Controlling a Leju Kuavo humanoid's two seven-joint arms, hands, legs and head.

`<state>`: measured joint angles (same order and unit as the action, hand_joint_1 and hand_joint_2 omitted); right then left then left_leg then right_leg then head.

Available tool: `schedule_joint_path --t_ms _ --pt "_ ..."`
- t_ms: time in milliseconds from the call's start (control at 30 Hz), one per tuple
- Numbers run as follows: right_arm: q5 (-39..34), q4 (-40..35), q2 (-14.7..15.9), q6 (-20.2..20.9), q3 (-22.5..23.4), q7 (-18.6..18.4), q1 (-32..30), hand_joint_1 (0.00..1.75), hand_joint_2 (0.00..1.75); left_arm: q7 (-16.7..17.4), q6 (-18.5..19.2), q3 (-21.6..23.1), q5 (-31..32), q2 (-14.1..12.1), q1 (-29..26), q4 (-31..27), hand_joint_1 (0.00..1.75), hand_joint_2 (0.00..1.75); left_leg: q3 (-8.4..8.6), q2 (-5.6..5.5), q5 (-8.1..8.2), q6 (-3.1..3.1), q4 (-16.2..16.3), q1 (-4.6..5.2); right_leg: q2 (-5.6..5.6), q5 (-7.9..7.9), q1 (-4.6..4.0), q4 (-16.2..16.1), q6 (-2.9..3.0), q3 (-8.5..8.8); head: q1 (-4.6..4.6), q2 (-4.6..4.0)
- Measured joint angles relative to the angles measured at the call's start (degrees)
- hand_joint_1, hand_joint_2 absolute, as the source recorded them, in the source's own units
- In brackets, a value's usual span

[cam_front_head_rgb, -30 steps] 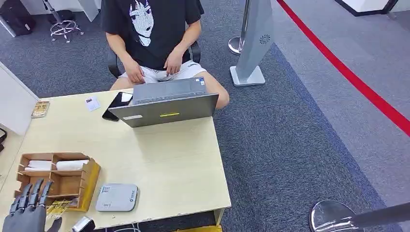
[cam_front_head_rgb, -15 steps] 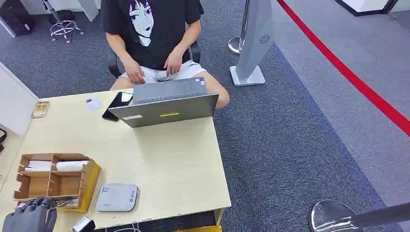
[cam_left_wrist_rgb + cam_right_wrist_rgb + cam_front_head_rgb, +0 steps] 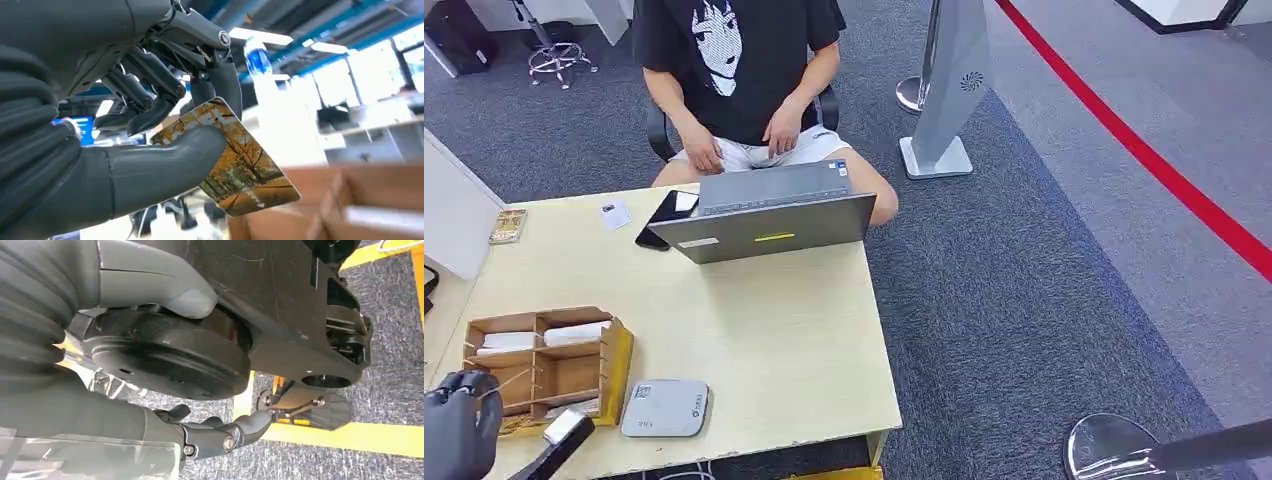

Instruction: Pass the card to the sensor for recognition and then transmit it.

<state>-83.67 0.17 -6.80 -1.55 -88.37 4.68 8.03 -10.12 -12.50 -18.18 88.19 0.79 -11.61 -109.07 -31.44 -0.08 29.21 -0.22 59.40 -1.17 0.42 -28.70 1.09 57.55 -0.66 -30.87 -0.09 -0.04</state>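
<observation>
My left hand point(image 3: 150, 125) pinches a card point(image 3: 245, 175) printed with yellow autumn trees between its thumb and curled fingers. In the head view that hand point(image 3: 459, 425) is a dark fist at the table's near left corner, beside the wooden organiser box point(image 3: 544, 365). The grey flat sensor point(image 3: 665, 407) lies on the table just right of the box, across the box from my left hand. My right hand point(image 3: 125, 422) hangs by my body over the carpet, holding nothing, its fingers loosely apart.
A person sits behind an open grey laptop point(image 3: 769, 215) at the table's far edge. A black phone point(image 3: 664, 215) and a small card point(image 3: 615, 213) lie left of it. The light wood table point(image 3: 774, 340) ends at the right, with blue carpet beyond.
My left hand's spread fingers closed by the box's near side. The hand then drew back to the left with the card, and the box shifted a little.
</observation>
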Motion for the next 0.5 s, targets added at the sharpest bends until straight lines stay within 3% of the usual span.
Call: schedule_joint_path --t_ms 233,400,500 --pt "1.2 0.1 0.0 0.2 0.0 -0.5 0.3 0.00 1.75 4.3 7.3 0.0 1.1 -3.1 9.0 -1.3 1.75 1.75 -0.02 -0.03 -0.03 0.00 0.0 -0.01 -0.01 0.04 -0.01 0.0 0.01 0.02 0.02 0.00" --pt "1.7 0.2 0.0 0.4 0.0 -1.0 0.4 0.00 1.75 11.9 13.9 0.6 1.3 -7.7 13.6 0.2 1.75 1.75 0.00 0.03 -0.04 0.00 0.0 -0.01 0.08 0.06 -0.01 0.0 0.03 -0.01 0.00 0.00" --pt "1.6 0.2 0.0 0.8 0.0 -1.0 0.5 0.00 1.75 14.1 14.9 1.7 1.3 -10.0 15.3 2.2 1.75 1.75 -0.02 0.03 -0.04 0.00 0.0 -0.01 0.07 0.05 -0.01 0.0 0.03 -0.03 0.00 0.00"
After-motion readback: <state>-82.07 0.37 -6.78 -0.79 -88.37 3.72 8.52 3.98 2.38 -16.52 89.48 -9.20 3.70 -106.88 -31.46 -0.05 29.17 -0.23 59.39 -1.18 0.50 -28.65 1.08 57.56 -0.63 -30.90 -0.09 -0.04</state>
